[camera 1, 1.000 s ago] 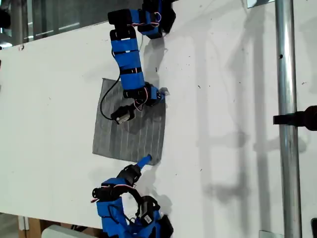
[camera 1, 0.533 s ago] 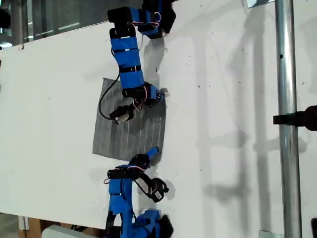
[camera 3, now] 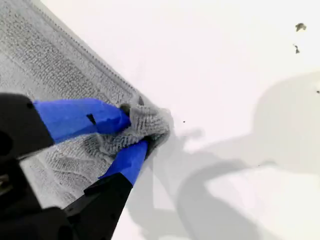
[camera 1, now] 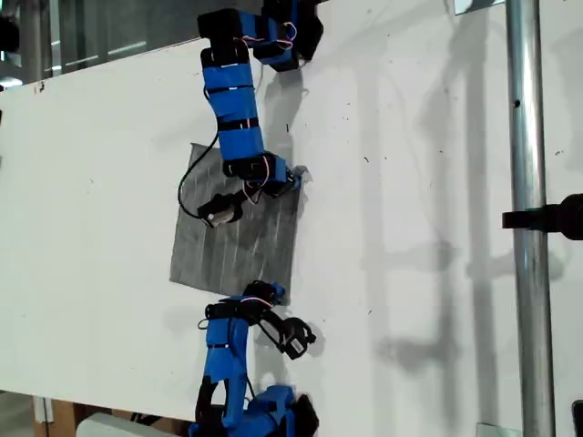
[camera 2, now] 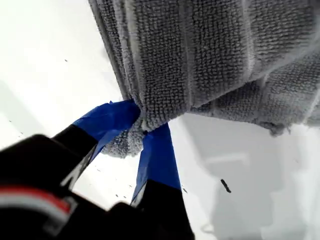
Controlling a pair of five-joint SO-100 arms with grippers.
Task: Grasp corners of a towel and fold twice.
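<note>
My first gripper (camera 2: 142, 127) has its 2 blue-taped jaws clamped on a bunched corner (camera 2: 127, 142) of the grey, pale-striped fabric towel (camera 2: 210, 55). From that pinch the cloth rises clear of the white table (camera 2: 45, 60) and drapes away ahead of the jaws.

My second gripper (camera 3: 135, 132) is likewise pinched tight on another crumpled corner (camera 3: 147, 122). Behind those jaws the towel lies flat on the table, and bare white surface stretches beyond them.

In the exterior view, 2 blue arms (camera 1: 239, 118) (camera 1: 228, 350) meet the towel (camera 1: 232, 246) at the 2 corners on one edge. I cannot tell which arm is which. The rest of the cloth is spread flat between them. Well beyond it stands a grey metal pole (camera 1: 526, 182).
</note>
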